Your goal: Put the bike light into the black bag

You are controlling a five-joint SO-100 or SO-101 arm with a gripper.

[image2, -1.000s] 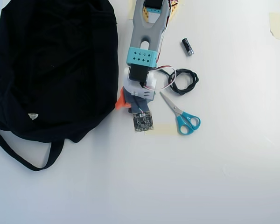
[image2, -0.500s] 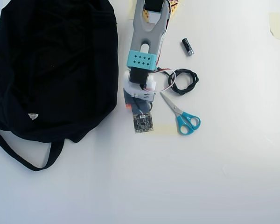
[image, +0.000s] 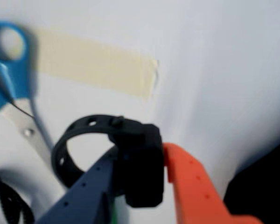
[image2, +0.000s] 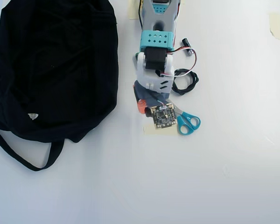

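In the wrist view the bike light (image: 140, 163), a small black block with a holed loop strap (image: 77, 135) curling to its left, is clamped between the dark blue finger (image: 91, 196) and the orange finger (image: 191, 186). My gripper (image: 142, 156) is shut on it, above the white table. In the overhead view the gripper (image2: 147, 106) hangs just right of the black bag (image2: 51, 70), and the light is hidden under it. The bag lies slumped at the left with a white label (image2: 33, 116) and a long strap (image2: 18, 158).
Blue-handled scissors (image2: 184, 119) lie right beside the gripper, over a strip of beige tape (image2: 161, 129). A coiled black cable (image2: 184, 81) and a small battery (image2: 187, 49) sit right of the arm. More tape (image2: 275, 23) is at the top right.
The orange finger, spread out to the left a second ago, has come in. The arm now looms larger in the overhead view and its wrist has shifted right, toward the scissors.
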